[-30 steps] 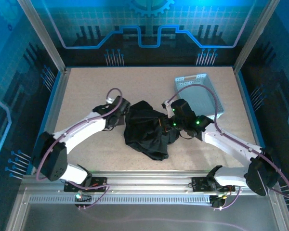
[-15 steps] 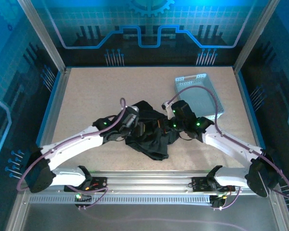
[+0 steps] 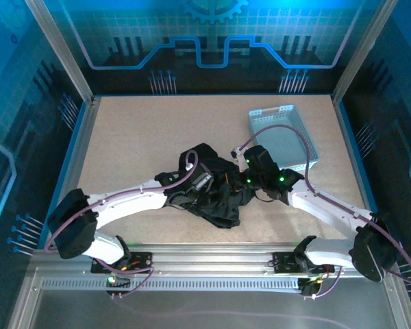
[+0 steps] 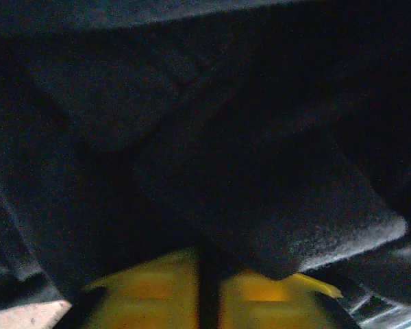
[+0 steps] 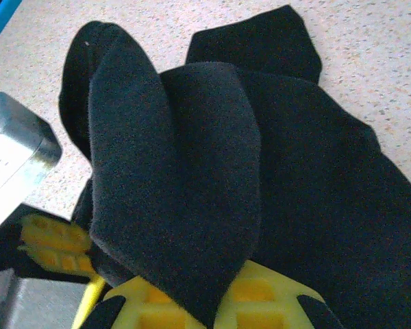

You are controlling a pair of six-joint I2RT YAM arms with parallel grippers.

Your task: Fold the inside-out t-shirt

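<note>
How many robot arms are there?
2. The left arm reaches in from the left onto the black shirt; the right arm reaches in from the right onto it too.

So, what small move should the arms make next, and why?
Probably pull the grippers slowly apart to spread the t-shirt: it lies crumpled in a heap, its fabric looks pinched in the right gripper, and the left gripper sits deep in its folds.

Black t-shirt (image 3: 216, 195) bunched mid-table, draped over fingers (image 5: 260, 301)

Blue-tinted overhead, dim blurry left wrist
</note>
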